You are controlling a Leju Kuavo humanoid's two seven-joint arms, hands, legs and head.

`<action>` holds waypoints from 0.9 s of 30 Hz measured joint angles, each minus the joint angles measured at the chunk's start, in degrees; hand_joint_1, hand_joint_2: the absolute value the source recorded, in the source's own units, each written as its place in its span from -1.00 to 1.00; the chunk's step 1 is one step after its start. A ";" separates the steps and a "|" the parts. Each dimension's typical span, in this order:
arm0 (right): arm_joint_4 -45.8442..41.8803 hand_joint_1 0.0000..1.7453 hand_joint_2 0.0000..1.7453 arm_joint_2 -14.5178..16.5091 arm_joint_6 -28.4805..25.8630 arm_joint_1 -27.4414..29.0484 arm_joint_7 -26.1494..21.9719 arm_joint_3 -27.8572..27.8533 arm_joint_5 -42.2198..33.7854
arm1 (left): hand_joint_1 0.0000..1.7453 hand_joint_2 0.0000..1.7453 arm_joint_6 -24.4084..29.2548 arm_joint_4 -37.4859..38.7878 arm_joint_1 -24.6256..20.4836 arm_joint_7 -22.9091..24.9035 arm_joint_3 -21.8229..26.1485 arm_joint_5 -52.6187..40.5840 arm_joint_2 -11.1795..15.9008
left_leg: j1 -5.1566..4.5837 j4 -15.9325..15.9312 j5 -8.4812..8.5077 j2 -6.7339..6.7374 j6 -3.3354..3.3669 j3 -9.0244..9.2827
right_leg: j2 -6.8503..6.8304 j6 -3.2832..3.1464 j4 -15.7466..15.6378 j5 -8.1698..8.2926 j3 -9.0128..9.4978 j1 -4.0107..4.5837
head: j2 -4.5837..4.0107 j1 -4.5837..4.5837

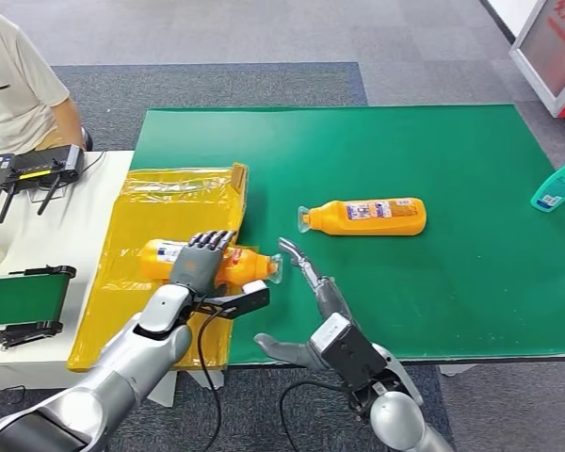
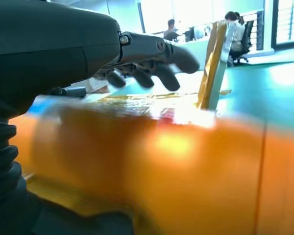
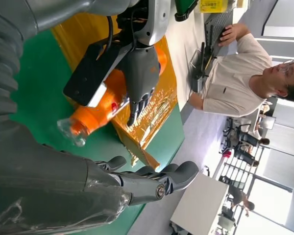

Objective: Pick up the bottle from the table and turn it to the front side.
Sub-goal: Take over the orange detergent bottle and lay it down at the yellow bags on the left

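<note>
Bottle [image 1: 248,266]: orange body, clear cap, printed label; lies on its side across the edge of the yellow bag [image 1: 168,202], cap end over the green mat [image 1: 436,151].
Left hand [image 1: 198,261]: rests over the bottle's middle, fingers [image 2: 164,66] extended across the top; whether it grips cannot be told.
Right hand [image 1: 312,297]: just beside the cap, fingers spread wide, holding nothing.
Second orange bottle [image 1: 364,217]: on its side farther out on the mat, apart from both hands.
Green bottle [image 1: 558,185]: lies at the mat's right edge.
White table [image 1: 66,226]: carries the yellow bag; a person [image 1: 17,80] sits behind it.
</note>
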 joint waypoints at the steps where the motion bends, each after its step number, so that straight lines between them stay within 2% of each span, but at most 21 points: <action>1: 0.00 -1.00 1.00 -0.07 -0.01 0.00 0.01 0.00 -0.14 | -1.00 1.00 -0.02 0.36 -0.03 0.01 -0.07 0.10 -0.06 | 0.00 0.00 0.00 0.00 0.00 0.00 | 0.00 0.00 0.00 0.00 0.00 0.00 | 0.00 0.00; 13: 0.02 -1.00 1.00 -0.30 -0.04 -0.03 0.03 0.00 -0.74 | -1.00 1.00 0.17 2.51 -0.80 0.14 -0.35 0.86 0.11 | 0.00 0.00 0.00 0.00 0.00 0.00 | 0.00 0.00 0.00 0.00 0.02 0.00 | 0.00 0.00; 17: 0.02 -1.00 1.00 -0.31 -0.20 -0.01 0.03 0.00 -0.76 | -1.00 1.00 2.21 2.69 -0.39 -2.40 -0.11 4.73 0.19 | 0.00 0.00 0.00 0.00 0.00 0.00 | 0.00 0.00 0.00 0.00 0.02 0.00 | 0.00 -0.01; 20: 0.02 -1.00 1.00 -0.32 -0.64 0.11 0.08 -0.01 -0.75 | -1.00 1.00 4.76 1.67 1.25 -6.42 0.98 10.21 0.25 | 0.00 0.00 0.00 0.00 0.00 0.00 | 0.00 0.00 0.00 0.00 0.01 0.00 | 0.00 -0.01; 23: 0.02 -1.00 1.00 -0.32 -1.56 0.58 0.18 -0.11 -0.67 | -1.00 1.00 4.88 -3.04 4.32 -10.84 2.66 19.24 0.33 | 0.00 0.00 -0.01 0.00 0.00 -0.01 | 0.00 0.01 0.00 -0.01 0.00 -0.01 | 0.00 -0.01; 25: 0.02 -1.00 1.00 -0.32 -2.32 1.11 0.23 -0.32 -0.48 | -1.00 1.00 1.77 -8.48 6.95 -13.48 3.93 28.37 0.37 | 0.00 0.00 -0.03 0.01 0.02 -0.01 | 0.00 0.02 0.00 -0.02 -0.01 -0.02 | 0.00 -0.01; 27: 0.01 -1.00 1.00 -0.35 -3.10 1.81 0.29 -0.67 -0.26 | -1.00 1.00 -5.22 -14.89 9.79 -14.68 5.06 39.26 0.55 | 0.00 0.00 -0.06 0.01 0.05 -0.02 | 0.00 0.02 0.00 -0.03 -0.01 -0.02 | 0.00 0.00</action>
